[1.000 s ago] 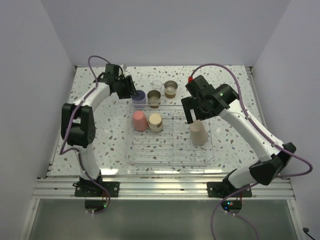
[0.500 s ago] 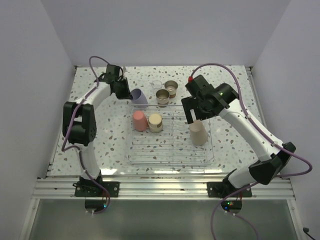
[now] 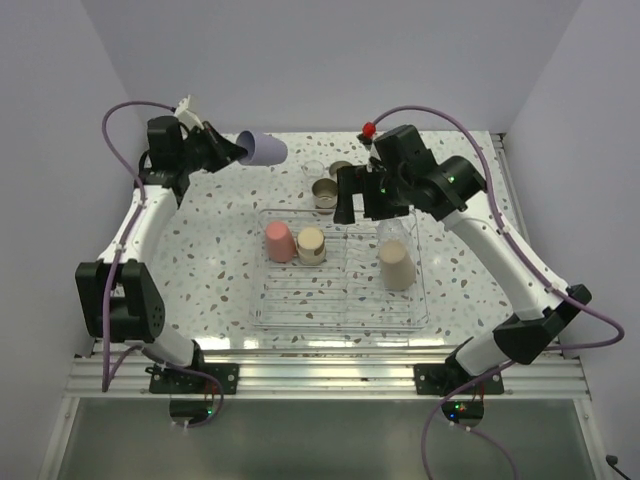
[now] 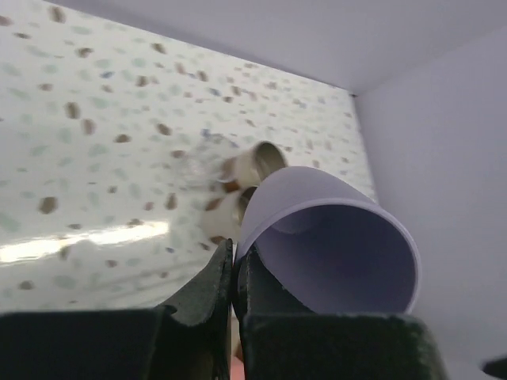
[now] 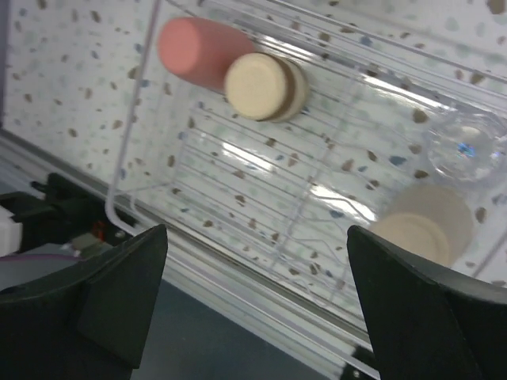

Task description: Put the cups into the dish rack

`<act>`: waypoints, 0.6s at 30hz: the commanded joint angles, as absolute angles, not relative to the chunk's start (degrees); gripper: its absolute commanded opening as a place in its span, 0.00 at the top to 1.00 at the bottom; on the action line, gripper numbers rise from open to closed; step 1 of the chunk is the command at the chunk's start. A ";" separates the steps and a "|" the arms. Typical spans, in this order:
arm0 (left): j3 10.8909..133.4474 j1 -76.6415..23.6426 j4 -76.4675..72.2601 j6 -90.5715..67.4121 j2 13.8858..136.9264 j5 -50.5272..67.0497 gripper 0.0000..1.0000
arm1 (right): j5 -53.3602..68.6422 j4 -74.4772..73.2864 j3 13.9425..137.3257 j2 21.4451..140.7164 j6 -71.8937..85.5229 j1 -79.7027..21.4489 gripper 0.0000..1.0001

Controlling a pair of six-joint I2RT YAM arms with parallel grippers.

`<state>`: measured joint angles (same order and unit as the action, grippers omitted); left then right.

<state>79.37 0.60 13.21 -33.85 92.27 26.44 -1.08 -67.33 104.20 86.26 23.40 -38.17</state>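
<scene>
My left gripper [image 3: 232,152] is raised over the table's far left and shut on the rim of the lavender cup [image 3: 263,149], which lies on its side in the air. In the left wrist view the fingers [image 4: 214,289] pinch its wall [image 4: 333,237]. My right gripper [image 3: 366,208] is open and empty above the dish rack [image 3: 340,318]. The rack holds the coral-pink cup [image 3: 279,241], an upturned steel cup with a tan base [image 3: 312,244], an upturned clear cup [image 3: 393,232] and the tall beige cup [image 3: 397,266]. The right wrist view shows the same cups: coral-pink [image 5: 202,54], tan-based [image 5: 261,85], clear [image 5: 467,146], beige [image 5: 424,229].
Two steel cups [image 3: 326,193] [image 3: 341,170] and a clear cup [image 3: 313,170] stand on the speckled table just behind the rack. White walls close in the table on three sides. An aluminium rail [image 3: 320,375] runs along the near edge.
My left arm has swung up and to the left, lifting the lavender cup off the table by the rack. My right gripper has risen and moved left, uncovering the clear cup beside the beige one.
</scene>
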 commanded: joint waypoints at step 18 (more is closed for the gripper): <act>49.75 1.76 -70.40 -94.04 79.02 54.40 1.00 | 38.76 -6.86 92.46 88.16 65.30 -31.29 0.02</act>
